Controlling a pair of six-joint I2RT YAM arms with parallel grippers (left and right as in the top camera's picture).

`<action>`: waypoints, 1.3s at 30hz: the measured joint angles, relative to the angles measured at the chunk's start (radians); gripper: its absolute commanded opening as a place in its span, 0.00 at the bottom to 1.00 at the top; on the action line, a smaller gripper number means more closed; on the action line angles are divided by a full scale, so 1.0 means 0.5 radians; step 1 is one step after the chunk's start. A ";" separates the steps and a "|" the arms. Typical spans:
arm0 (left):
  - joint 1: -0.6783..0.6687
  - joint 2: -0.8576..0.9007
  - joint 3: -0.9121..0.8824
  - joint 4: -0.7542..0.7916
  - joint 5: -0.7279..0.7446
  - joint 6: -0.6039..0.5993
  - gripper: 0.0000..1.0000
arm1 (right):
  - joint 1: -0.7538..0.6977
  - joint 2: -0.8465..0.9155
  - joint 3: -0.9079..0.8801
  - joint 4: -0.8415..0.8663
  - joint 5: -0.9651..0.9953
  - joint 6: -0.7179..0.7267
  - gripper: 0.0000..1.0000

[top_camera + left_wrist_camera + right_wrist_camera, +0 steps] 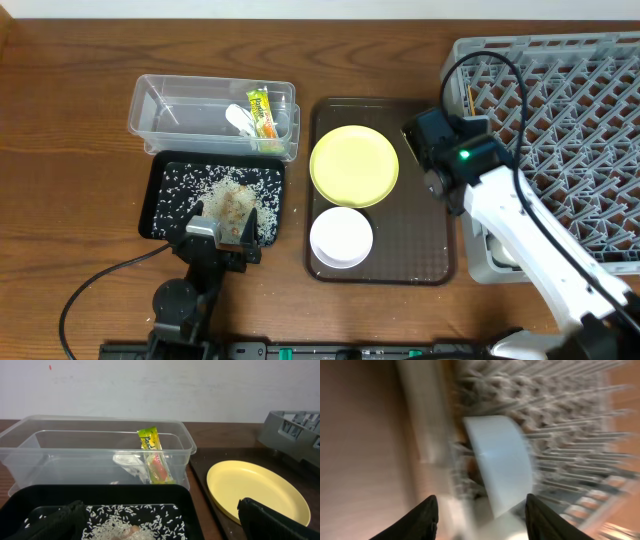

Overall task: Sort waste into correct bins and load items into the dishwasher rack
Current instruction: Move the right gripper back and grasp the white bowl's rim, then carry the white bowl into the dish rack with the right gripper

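The clear tub [160, 100] holds the snack wrapper [262, 115] and the white plastic scrap [238, 118]; both also show in the left wrist view, the wrapper [152, 455] and the scrap [131, 464]. The black tray [165, 200] holds rice [205, 185] and a brownish lump [232, 205]. My left gripper [162, 527] is open and empty over the tray's near edge. The yellow-green plate [354, 165] and a white bowl [341, 237] lie on the brown serving tray. My right gripper [480, 507] is open, facing a blurred pale-blue bowl [500, 460] standing in the grey rack [570, 100].
The dark-brown serving tray [425, 240] lies between the black tray and the rack. My right arm [520, 230] crosses the rack's left front corner. A thin wooden stick [471, 98] stands at the rack's left side. A black cable loops above the rack.
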 measured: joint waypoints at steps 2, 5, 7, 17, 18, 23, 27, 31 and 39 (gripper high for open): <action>0.000 0.000 0.000 0.000 -0.001 0.000 0.98 | 0.026 -0.063 0.001 0.143 -0.267 -0.029 0.74; 0.000 0.000 0.000 0.000 -0.001 0.000 0.98 | 0.045 -0.097 0.002 0.293 -0.732 -0.113 0.63; 0.000 0.000 0.000 0.000 0.000 0.000 0.98 | 0.064 -0.093 0.002 0.354 -1.044 -0.177 0.61; 0.000 0.000 0.000 0.000 0.000 0.000 0.98 | 0.332 0.075 -0.150 0.393 -1.524 -0.209 0.53; 0.000 0.000 0.000 0.000 0.000 0.000 0.98 | 0.349 0.108 -0.181 0.412 -1.527 -0.190 0.51; 0.000 0.000 0.000 0.000 0.000 0.000 0.98 | 0.378 0.291 -0.304 0.540 -1.521 -0.082 0.24; 0.000 0.000 0.000 0.000 0.000 0.000 0.98 | 0.377 0.420 -0.322 0.575 -1.524 -0.002 0.01; 0.000 0.000 0.000 0.000 0.000 0.000 0.98 | 0.373 0.422 -0.321 0.566 -1.530 0.024 0.01; 0.000 0.000 0.000 0.000 0.000 0.000 0.98 | 0.313 0.151 -0.134 0.152 -0.909 0.026 0.01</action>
